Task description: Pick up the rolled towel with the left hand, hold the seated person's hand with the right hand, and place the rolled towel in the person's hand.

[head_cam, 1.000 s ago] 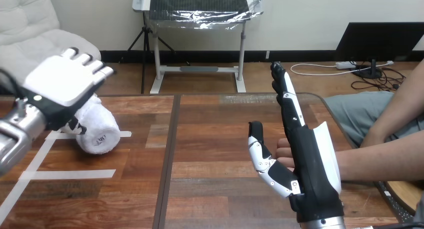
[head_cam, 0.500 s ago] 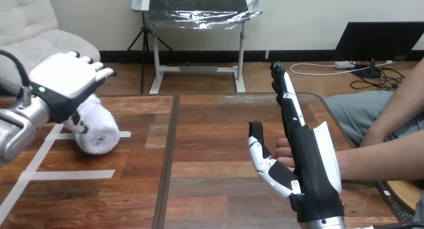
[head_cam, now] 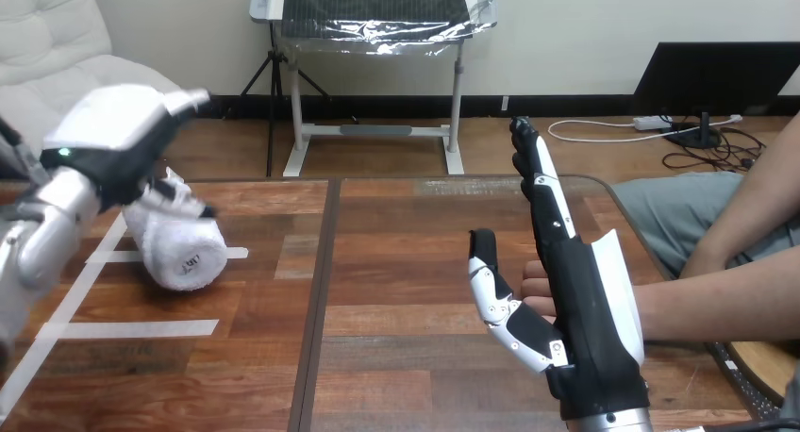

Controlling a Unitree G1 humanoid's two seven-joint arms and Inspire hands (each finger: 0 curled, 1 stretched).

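Note:
The rolled white towel [head_cam: 179,248] lies on the wooden table [head_cam: 406,357] at the left, its end face turned toward me. My left hand [head_cam: 113,140] hovers just above the roll's far end, open, with its thumb reaching to the right near the towel's top. At the right my right hand [head_cam: 580,309] stands on edge, open, fingers straight and pointing away, thumb spread to the left. The person's hand [head_cam: 536,289] comes in from the right behind it; its fingertips show between my thumb and palm. My fingers are not curled round it.
White tape strips [head_cam: 132,329] mark the table's left part around the towel. A dark seam [head_cam: 316,300] runs down the tabletop. The person's forearm [head_cam: 726,305] lies across the table's rounded right edge.
My left hand has turned and shifted slightly left over the towel, its thumb now pointing right across the top of the roll. The towel, my right hand and the person's hand have not moved.

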